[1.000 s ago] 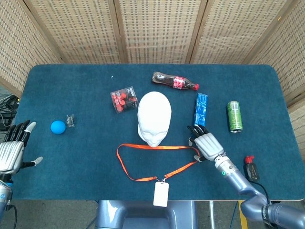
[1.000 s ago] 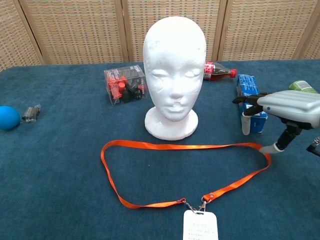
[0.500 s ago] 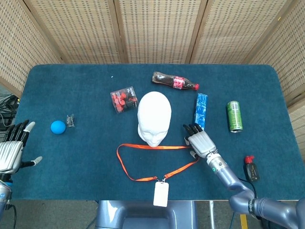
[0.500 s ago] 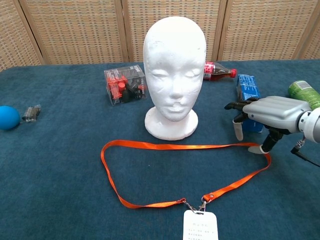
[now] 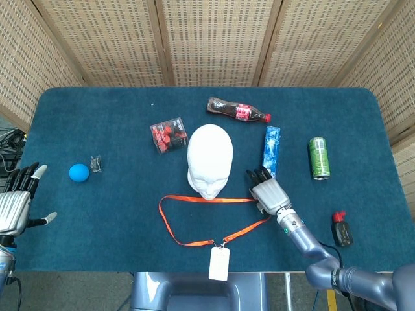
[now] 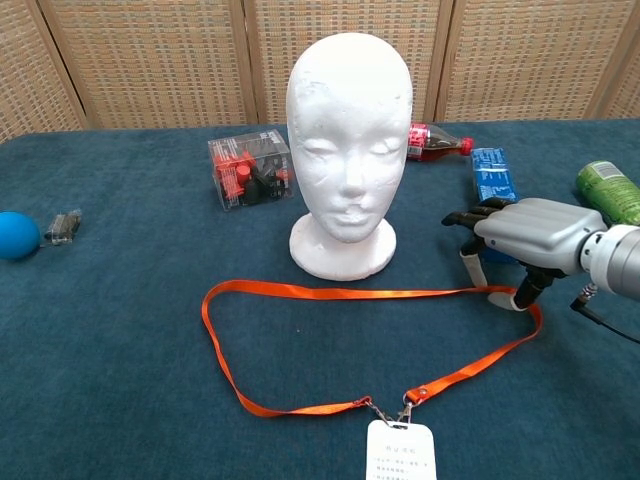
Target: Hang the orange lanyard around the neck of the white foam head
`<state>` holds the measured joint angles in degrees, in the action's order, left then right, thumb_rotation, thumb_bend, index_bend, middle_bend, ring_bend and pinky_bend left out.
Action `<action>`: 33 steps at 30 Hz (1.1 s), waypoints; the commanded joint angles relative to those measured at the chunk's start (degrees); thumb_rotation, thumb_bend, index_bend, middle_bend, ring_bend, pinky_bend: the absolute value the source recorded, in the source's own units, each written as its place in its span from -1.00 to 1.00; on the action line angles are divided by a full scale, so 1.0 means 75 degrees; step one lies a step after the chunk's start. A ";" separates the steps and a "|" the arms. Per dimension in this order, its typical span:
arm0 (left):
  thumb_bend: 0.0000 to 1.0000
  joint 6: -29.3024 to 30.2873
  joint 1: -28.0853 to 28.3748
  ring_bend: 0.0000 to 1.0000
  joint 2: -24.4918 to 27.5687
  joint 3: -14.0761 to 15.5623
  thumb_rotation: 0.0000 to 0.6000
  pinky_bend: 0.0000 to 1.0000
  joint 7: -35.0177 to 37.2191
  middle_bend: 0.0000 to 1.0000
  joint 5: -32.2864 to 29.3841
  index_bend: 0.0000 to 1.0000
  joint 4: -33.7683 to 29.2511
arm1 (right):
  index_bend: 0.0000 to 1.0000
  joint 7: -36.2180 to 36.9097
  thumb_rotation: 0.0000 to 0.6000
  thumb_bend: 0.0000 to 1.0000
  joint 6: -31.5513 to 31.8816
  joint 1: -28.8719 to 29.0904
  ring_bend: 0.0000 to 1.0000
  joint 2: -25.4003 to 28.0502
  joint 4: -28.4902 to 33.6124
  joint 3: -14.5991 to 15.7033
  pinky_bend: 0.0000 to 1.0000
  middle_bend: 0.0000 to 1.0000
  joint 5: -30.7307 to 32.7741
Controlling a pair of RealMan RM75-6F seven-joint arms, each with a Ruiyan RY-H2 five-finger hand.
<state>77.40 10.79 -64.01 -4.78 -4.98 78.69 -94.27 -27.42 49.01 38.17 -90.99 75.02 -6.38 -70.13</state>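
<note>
The white foam head [image 5: 209, 159] [image 6: 348, 130] stands upright mid-table. The orange lanyard [image 5: 209, 199] [image 6: 340, 293] lies flat in a loop in front of its base, its white badge [image 5: 219, 262] [image 6: 400, 452] at the table's front edge. My right hand [image 5: 267, 192] [image 6: 522, 241] hovers palm down over the loop's right end, fingers apart, its thumb tip touching the strap there. It holds nothing. My left hand [image 5: 18, 201] is open at the far left edge, away from everything, seen only in the head view.
Behind the head sit a clear box of red items [image 5: 168, 135] and a cola bottle [image 5: 237, 111]. A blue packet [image 5: 273, 148] and green can [image 5: 318, 157] lie right of it. A blue ball [image 5: 78, 172] lies left. A small red-black device [image 5: 341, 229] rests near the right front.
My right hand has moved left toward the foam head and lower, now sitting over the lanyard's right end. The lanyard and my left hand have not moved.
</note>
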 commanded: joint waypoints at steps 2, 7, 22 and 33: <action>-1.00 0.0006 -0.0002 -1.00 0.0001 -0.0001 1.00 -1.00 0.0017 -1.00 -0.0005 -1.00 0.0014 | 0.17 -0.0082 1.00 0.14 0.0107 0.0018 -1.00 -0.0109 -0.0116 0.0044 -1.00 -1.00 -0.0017; -1.00 0.0006 0.0001 -1.00 -0.0009 0.0011 1.00 -1.00 0.0021 -1.00 0.0005 -1.00 0.0032 | 0.33 0.0042 1.00 0.22 0.0418 -0.0030 -1.00 -0.0253 -0.0306 0.0084 -1.00 -1.00 -0.0224; -1.00 -0.0318 0.0394 -1.00 -0.0221 -0.0077 1.00 -1.00 -0.0390 -1.00 0.0126 -1.00 -0.0142 | 0.35 0.1474 1.00 0.24 0.1144 -0.0391 -1.00 0.0453 0.0451 0.0092 -1.00 -1.00 -0.0843; -0.84 -0.2363 0.2100 -1.00 -0.1626 -0.0367 1.00 -1.00 -0.0402 -1.00 0.0217 -0.57 0.0444 | 0.35 0.2298 1.00 0.24 0.1447 -0.0589 -1.00 0.1055 0.1260 0.0039 -1.00 -1.00 -0.1089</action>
<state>63.83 22.87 -72.54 -6.64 -9.28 80.31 -93.32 -10.57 59.60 33.95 -83.48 84.02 -6.02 -78.05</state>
